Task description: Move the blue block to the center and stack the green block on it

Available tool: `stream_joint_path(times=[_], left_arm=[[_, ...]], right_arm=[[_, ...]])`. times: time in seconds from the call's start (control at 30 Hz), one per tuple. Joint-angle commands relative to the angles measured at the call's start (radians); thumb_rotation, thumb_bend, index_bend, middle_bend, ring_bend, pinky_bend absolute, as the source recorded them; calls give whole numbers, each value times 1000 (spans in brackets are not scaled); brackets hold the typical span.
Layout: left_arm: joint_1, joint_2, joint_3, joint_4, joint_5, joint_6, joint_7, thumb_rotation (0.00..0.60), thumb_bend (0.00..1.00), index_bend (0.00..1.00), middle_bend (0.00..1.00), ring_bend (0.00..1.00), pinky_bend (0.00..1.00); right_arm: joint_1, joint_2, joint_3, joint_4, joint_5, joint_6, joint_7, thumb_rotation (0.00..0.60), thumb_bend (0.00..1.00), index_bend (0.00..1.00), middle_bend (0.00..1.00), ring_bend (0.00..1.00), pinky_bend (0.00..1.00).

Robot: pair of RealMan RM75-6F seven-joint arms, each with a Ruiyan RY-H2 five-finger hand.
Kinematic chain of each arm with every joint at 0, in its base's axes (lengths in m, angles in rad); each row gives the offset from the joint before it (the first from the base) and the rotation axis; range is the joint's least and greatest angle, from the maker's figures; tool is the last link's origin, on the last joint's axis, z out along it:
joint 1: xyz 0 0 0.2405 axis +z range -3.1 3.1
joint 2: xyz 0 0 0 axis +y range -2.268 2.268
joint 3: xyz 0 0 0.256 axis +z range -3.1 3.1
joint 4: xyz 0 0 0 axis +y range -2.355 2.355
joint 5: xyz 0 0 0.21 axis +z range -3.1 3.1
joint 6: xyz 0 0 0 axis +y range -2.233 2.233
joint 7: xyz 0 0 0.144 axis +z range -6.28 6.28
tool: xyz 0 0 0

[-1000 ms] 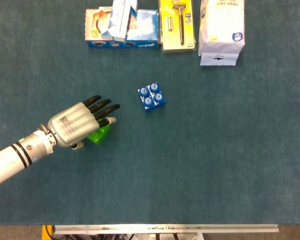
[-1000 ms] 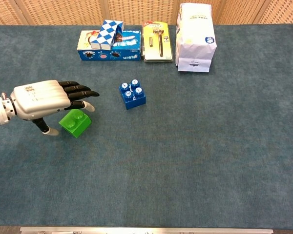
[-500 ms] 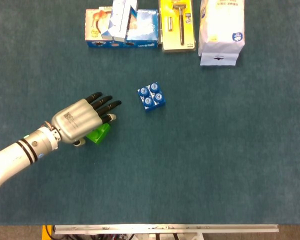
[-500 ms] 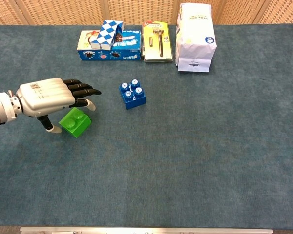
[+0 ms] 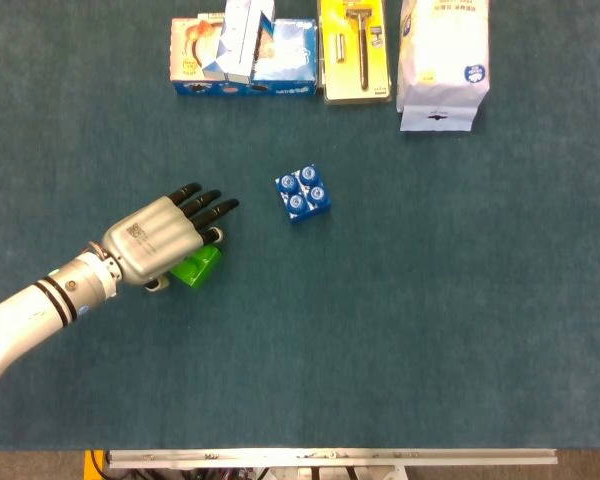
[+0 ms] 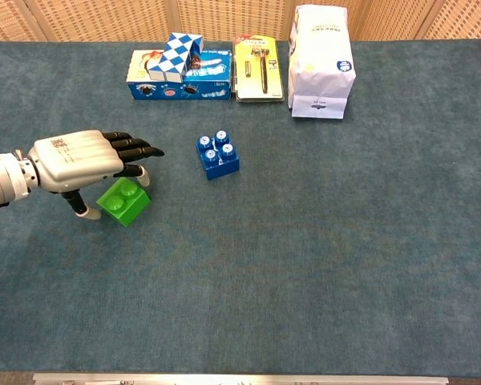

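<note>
Teal carpet-like cloth [image 5: 430, 320] across the whole table. Green block [image 5: 198, 267], studs up, lying left of centre, partly hidden in the head view under the left hand [image 5: 160, 240]. Hand low beside the block, palm down, dark fingers [image 6: 136, 149] stretched out and slightly spread toward the blue block, thumb [image 6: 78, 205] dropped down at the block's left side, close to it but contact not clear. Nothing gripped; hand wide open. In the chest view, green block [image 6: 124, 201] visible below and just right of the silver hand [image 6: 80, 160], its near corner free.

Blue block [image 5: 303, 194], studs up and turned at an angle, resting on the cloth right of the green one, near but clearly apart, beyond the fingertips. Same block [image 6: 217, 156] in the chest view, close to the middle of the table.

Along the far edge: blue boxes [image 5: 245, 55] with a checkered carton on top, a yellow razor pack [image 5: 355, 48], a white bag [image 5: 442, 60]. Right hand outside both views.
</note>
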Motion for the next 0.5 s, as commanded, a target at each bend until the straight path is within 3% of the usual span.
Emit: stream_joint_path(times=[0.03,0.5], left_arm=[[1,-1,0,-4,-12,-6,7,600,41,278,0,0,97],[0,13,-19,-65,-143,-83,59,600,41,303,0,0,99]], right_arm=[[0,0,1,0,-1,-2,2,600,92,320,134,0,46],[1,1,3,-3,-4,-16,-1,600,92,320,134,0,46]])
